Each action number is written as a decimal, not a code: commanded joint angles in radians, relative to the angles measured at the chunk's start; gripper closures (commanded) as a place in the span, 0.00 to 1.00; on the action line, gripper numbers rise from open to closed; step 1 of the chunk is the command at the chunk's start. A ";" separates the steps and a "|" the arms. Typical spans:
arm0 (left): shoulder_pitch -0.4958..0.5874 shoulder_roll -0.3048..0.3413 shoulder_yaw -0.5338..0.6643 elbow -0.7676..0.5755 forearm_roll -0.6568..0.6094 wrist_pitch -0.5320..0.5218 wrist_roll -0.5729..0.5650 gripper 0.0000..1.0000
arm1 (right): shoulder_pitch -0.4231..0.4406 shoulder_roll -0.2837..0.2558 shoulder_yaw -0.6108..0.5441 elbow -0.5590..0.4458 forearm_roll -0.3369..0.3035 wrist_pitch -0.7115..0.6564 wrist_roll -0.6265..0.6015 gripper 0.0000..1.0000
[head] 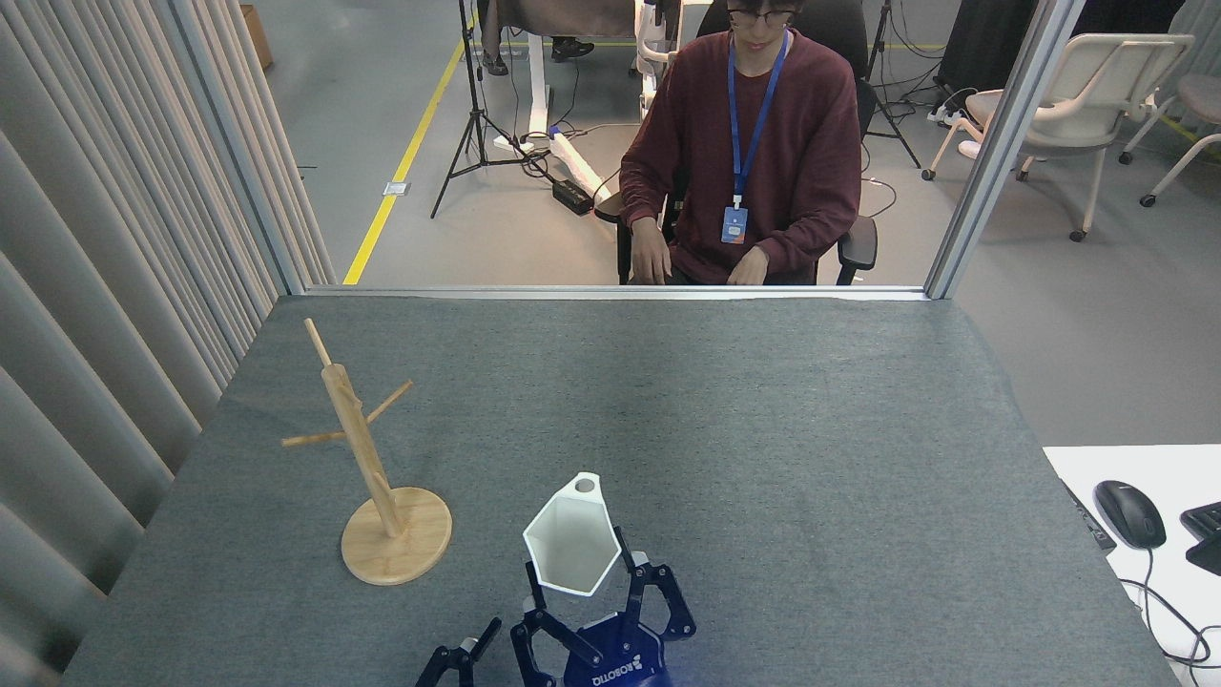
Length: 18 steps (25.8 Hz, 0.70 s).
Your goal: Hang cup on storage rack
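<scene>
The white faceted cup [570,546] is held above the near middle of the grey table [763,429], mouth towards me, its pierced handle tab at the top pointing away. My right gripper [584,599] is shut on the cup's lower body from below, with a dark finger on each side. The wooden storage rack [361,441] stands upright at the left on its round base [410,546], to the left of the cup, its thin pegs bare. My left gripper [462,653] shows only partly at the bottom edge, just left of the right one, fingers apart and holding nothing.
A person [754,153] sits on a chair just beyond the table's far edge. Grey curtains [105,286] line the left side. A white desk with a black mouse [1128,512] adjoins the table at the right. A metal frame post [992,153] rises at the far right corner.
</scene>
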<state>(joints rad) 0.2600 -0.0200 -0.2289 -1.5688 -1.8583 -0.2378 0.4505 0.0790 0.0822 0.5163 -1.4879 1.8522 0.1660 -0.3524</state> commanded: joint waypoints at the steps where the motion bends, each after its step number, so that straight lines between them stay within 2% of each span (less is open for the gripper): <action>1: -0.001 0.000 -0.006 0.004 -0.001 0.000 -0.001 0.00 | 0.001 0.001 0.031 0.020 0.062 -0.008 0.001 0.45; 6: -0.001 -0.001 0.000 0.006 0.001 0.000 -0.003 0.00 | 0.041 -0.010 0.056 0.021 0.088 -0.019 0.001 0.45; 15: -0.038 -0.015 0.014 0.035 0.002 0.000 -0.006 0.00 | 0.064 -0.018 0.057 0.020 0.097 -0.017 -0.002 0.45; 18: -0.047 -0.015 0.016 0.035 0.005 -0.001 -0.018 0.00 | 0.071 -0.018 0.062 0.021 0.120 -0.017 -0.002 0.45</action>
<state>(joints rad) 0.2237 -0.0332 -0.2156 -1.5354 -1.8553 -0.2381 0.4427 0.1437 0.0652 0.5743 -1.4668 1.9571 0.1476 -0.3532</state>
